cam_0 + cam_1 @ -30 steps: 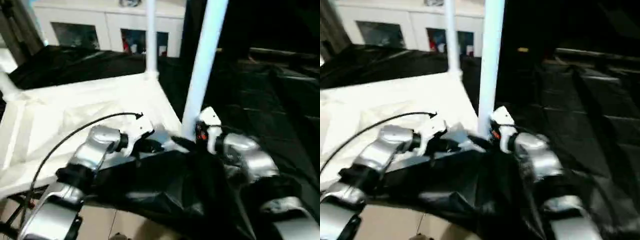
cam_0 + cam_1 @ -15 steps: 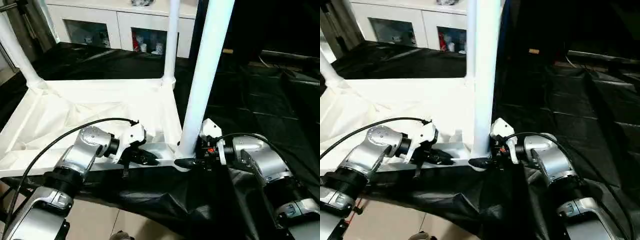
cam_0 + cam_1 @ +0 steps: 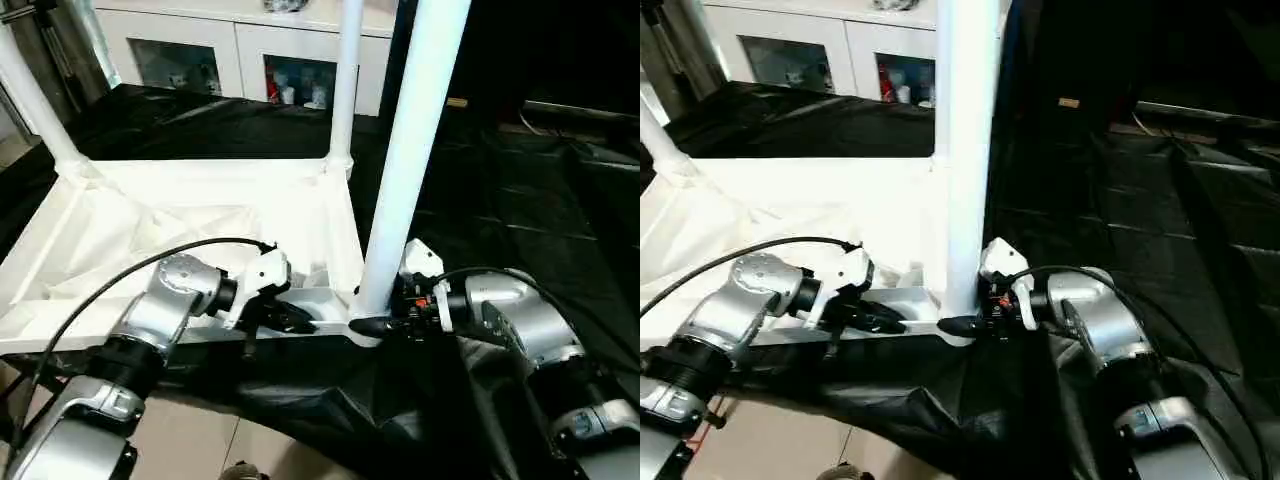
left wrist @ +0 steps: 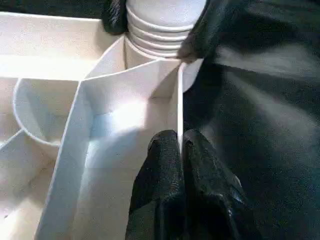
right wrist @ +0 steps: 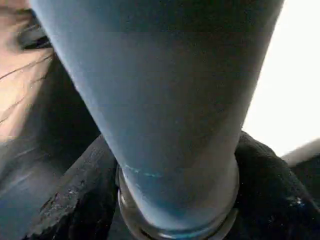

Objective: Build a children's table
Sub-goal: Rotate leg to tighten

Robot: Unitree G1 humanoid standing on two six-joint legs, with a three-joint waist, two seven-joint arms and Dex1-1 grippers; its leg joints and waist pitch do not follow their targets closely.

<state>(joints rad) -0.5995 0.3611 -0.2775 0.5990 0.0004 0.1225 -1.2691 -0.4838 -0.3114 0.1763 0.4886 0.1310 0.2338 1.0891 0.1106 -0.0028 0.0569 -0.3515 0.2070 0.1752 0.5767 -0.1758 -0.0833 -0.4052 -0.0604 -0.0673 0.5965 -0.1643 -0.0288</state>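
At the near right corner of the upturned table top point(image 3: 200, 215), which lies ribs-up on black sheeting point(image 3: 520, 200), the leg point(image 3: 405, 160) stands upright in its socket, long axis vertical. My right gripper point(image 3: 385, 322) straddles the leg's base, one finger point(image 5: 75, 200) on each side; I judge it clasping the leg. My left gripper point(image 4: 181, 150), nearly shut, pinches the top's thin edge wall just beside that socket. Two more legs stand at the far corners.
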